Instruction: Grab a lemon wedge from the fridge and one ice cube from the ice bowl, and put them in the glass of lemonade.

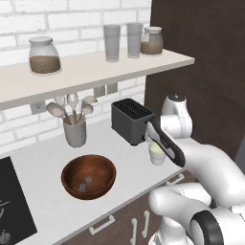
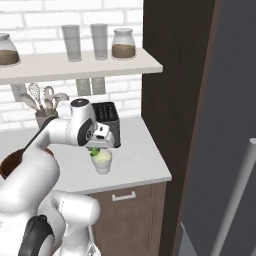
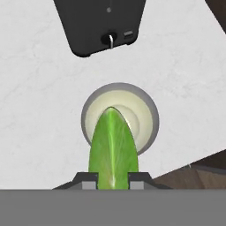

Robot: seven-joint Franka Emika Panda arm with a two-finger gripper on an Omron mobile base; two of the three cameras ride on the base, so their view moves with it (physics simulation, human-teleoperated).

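The gripper (image 3: 113, 178) is pinching the lemon wedge (image 3: 113, 148) between its two nearly closed fingers, with the green wedge sticking out past the fingertips (image 3: 88, 180). In the hand view the wedge is hanging directly over the glass of lemonade (image 3: 120, 119), its tip lying across the pale liquid inside the round rim. In the right base view the gripper (image 2: 95, 148) is pointing down just above the cup (image 2: 102, 161), and a sliver of green wedge (image 2: 93, 151) is showing right at the rim; whether the wedge is touching the liquid cannot be told. In the left base view the arm is hiding most of the hand, and the cup (image 1: 156, 154) is peeking out beside the forearm.

Just behind the glass, the black toaster (image 1: 130, 121) is sitting on the white counter (image 1: 48, 201). Further to the robot's left, well apart from the glass, the ice bowl (image 1: 89, 176) is resting on the counter with two ice cubes (image 1: 86, 184) lying in its bottom. Behind the bowl a grey utensil holder (image 1: 75, 131) is standing by the brick wall. Above, a shelf (image 1: 91, 72) is carrying two tall clear glasses (image 1: 112, 42) and two jars (image 1: 44, 55). To the right, the fridge (image 2: 220, 165) is standing with its long bar handle (image 2: 235, 195) in the right base view.
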